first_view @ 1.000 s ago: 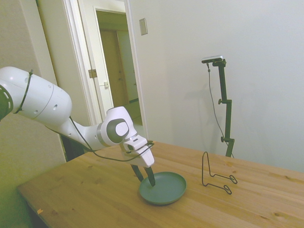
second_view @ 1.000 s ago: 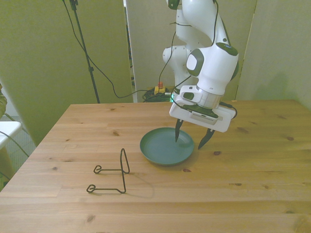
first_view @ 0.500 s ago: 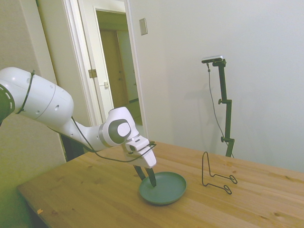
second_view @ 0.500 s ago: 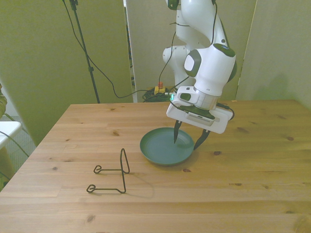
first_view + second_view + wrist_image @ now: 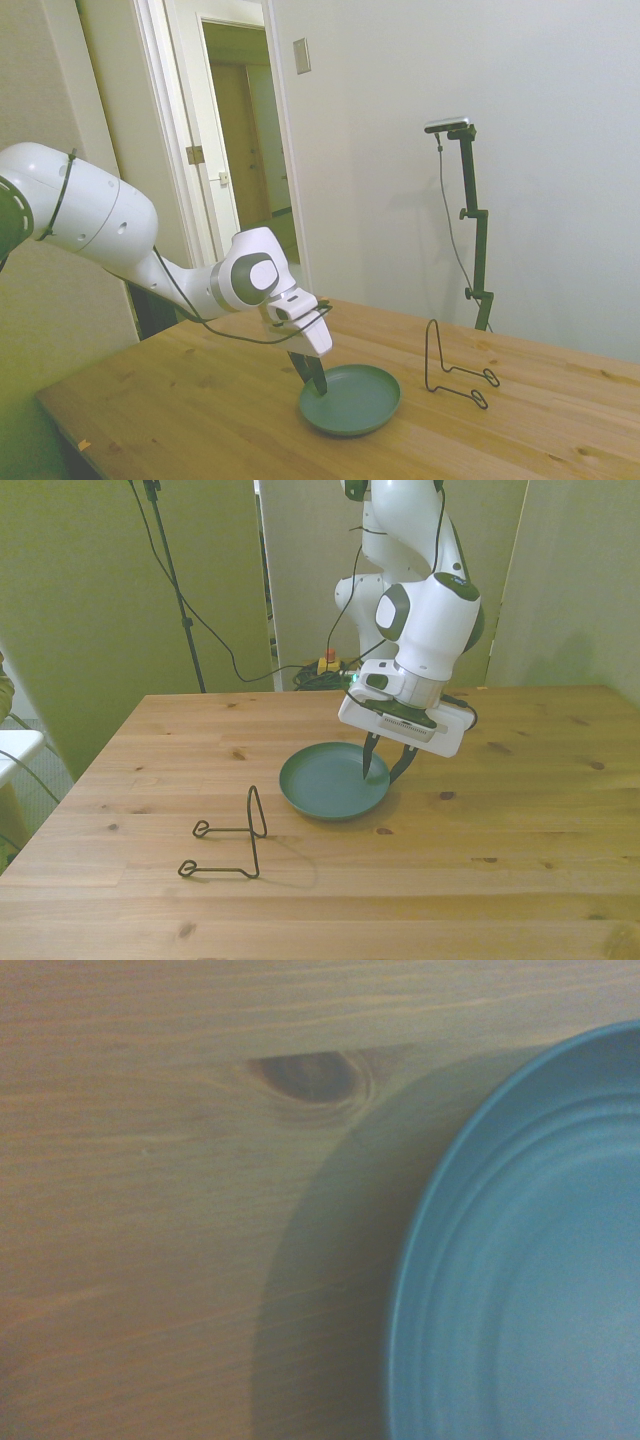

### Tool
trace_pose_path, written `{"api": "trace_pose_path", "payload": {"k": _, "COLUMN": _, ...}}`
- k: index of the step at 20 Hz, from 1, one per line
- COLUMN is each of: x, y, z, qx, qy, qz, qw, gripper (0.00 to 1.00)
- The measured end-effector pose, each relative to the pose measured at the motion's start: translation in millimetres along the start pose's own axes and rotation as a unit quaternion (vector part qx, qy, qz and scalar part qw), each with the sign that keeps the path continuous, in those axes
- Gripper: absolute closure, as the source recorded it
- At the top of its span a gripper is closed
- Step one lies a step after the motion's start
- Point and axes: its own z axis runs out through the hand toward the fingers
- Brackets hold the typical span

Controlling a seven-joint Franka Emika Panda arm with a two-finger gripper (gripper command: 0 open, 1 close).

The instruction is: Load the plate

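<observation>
Plate (image 5: pixel 325 785) lies flat on the wooden table (image 5: pixel 520 840), its rim on the front view's right between the gripper (image 5: pixel 387 769) fingers, wire stand (image 5: pixel 235 838) well apart.

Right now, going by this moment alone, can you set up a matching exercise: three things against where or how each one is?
Things:
1. plate
2. wire stand
3. gripper

States:
A. closing on the rim, one finger inside, one outside
B. flat on the table, mid-table
C. empty, nearer the front view's left

Pairs: 1-B, 2-C, 3-A
</observation>
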Motion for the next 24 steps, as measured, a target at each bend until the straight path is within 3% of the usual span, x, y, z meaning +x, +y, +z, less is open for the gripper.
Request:
{"api": "trace_pose_path", "payload": {"k": 14, "x": 14.4, "y": 5.4, "z": -9.7, "qx": 0.016, "qy": -0.016, "qz": -0.016, "qw": 0.9996, "gripper": 1.00}}
{"api": "trace_pose_path", "payload": {"k": 19, "x": 24.6, "y": 23.2, "z": -51.0, "qx": 0.066, "qy": -0.038, "qz": -0.041, "qw": 0.9963, "gripper": 1.00}}
{"api": "trace_pose_path", "payload": {"k": 24, "x": 27.9, "y": 65.4, "z": -104.3, "qx": 0.122, "qy": -0.070, "qz": -0.101, "qw": 0.9849, "gripper": 1.00}}
